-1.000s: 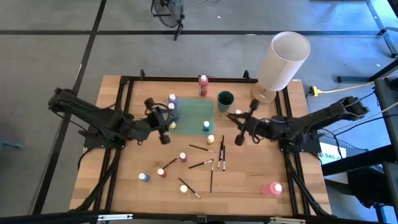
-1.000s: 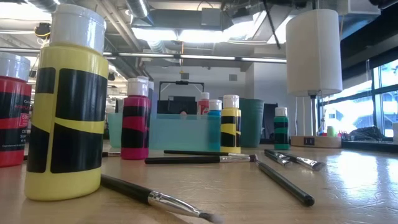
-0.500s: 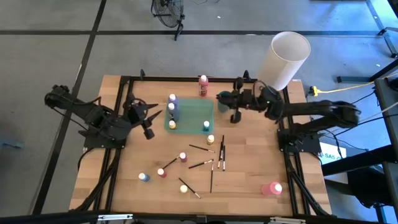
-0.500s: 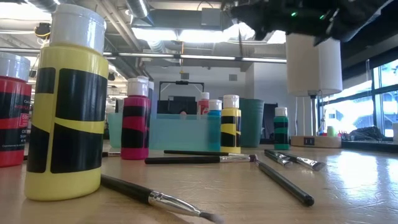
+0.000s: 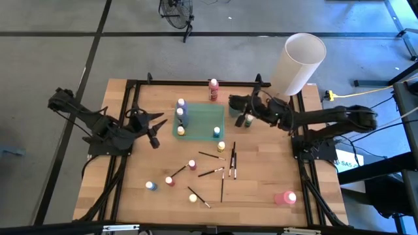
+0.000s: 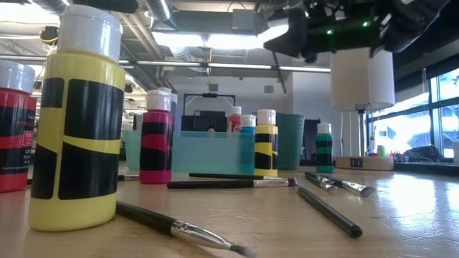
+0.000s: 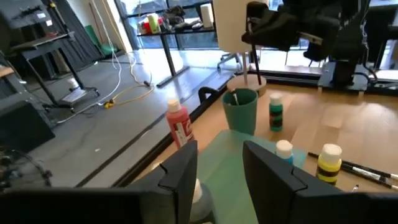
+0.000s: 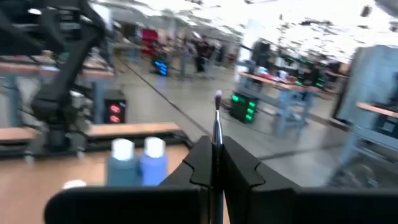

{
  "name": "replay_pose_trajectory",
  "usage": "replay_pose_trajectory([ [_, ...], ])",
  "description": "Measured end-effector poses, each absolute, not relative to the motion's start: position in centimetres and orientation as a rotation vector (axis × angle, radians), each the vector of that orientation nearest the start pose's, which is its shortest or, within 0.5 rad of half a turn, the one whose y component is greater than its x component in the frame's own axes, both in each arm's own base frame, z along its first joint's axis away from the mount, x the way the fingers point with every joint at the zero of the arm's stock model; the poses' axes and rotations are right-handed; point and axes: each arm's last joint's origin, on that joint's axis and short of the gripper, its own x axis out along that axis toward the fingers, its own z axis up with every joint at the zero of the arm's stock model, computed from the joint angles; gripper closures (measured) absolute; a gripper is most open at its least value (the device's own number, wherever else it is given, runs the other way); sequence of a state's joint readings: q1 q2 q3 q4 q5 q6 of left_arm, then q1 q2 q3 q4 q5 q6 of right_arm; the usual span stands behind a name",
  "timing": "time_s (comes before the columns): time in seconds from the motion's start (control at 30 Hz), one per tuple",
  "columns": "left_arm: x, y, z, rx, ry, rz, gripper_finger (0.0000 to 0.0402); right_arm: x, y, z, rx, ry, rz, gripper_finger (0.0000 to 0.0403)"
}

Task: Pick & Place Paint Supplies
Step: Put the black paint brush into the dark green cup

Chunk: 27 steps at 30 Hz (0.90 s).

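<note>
My right gripper [image 5: 244, 112] is shut on a thin dark brush [image 7: 254, 59] next to the dark green cup [image 5: 236, 104]. My left gripper [image 7: 219, 168] is open, near the table's left side [image 5: 153, 128], touching nothing. The teal tray [image 5: 199, 121] holds several white-capped bottles: purple [image 5: 181, 103], yellow [image 5: 181, 130], blue [image 5: 216, 132]. A red bottle [image 5: 213, 89] stands near the far edge. More bottles stand on the wood: yellow [image 5: 221, 146], pink [image 5: 192, 164], red [image 5: 169, 181], blue [image 5: 151, 186]. Several brushes [image 5: 225, 168] lie flat at mid-table. My right gripper pinches the brush's shaft [image 8: 216, 134] between its two shut fingers, which come level from the table's right and lie across it. The brush stands nearly upright, lifted clear. Its bristle end [image 8: 217, 97] points up and its handle end [image 7: 257, 79] hangs close to the cup's rim.
A big white cylinder [image 5: 298, 62] stands on a base at the far right corner, close behind the right gripper. A larger pink bottle [image 5: 285, 198] stands near the right front. A black frame [image 5: 134, 111] runs around the table top.
My right gripper has gone from mid-table toward the far edge, carrying the brush to the green cup. My left gripper has drawn back from the teal tray toward the table's left edge.
</note>
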State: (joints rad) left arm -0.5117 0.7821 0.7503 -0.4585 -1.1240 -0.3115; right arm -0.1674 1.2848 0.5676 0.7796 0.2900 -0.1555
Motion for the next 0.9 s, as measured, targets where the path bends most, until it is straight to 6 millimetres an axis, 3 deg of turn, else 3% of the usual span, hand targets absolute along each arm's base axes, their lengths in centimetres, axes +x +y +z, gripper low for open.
replay_pose_trajectory([
  [0.2,15.3,-5.4,28.5,0.075,0.160,0.596,0.0285,23.4,-4.8,24.5,-0.144,0.011,-0.479,0.0387],
  [0.33,16.2,-5.1,27.8,0.110,0.083,0.526,0.0292,22.7,-5.6,24.4,-0.088,-0.052,-0.502,0.0387],
  [0.53,16.6,-4.1,27.0,0.149,-0.028,0.452,0.0304,22.9,-7.8,24.3,-0.061,-0.147,-0.487,0.0387],
  [0.9,16.8,-3.6,26.5,0.142,-0.028,0.426,0.0319,24.6,-10.0,21.0,-0.032,-0.117,-0.515,0.0387],
])
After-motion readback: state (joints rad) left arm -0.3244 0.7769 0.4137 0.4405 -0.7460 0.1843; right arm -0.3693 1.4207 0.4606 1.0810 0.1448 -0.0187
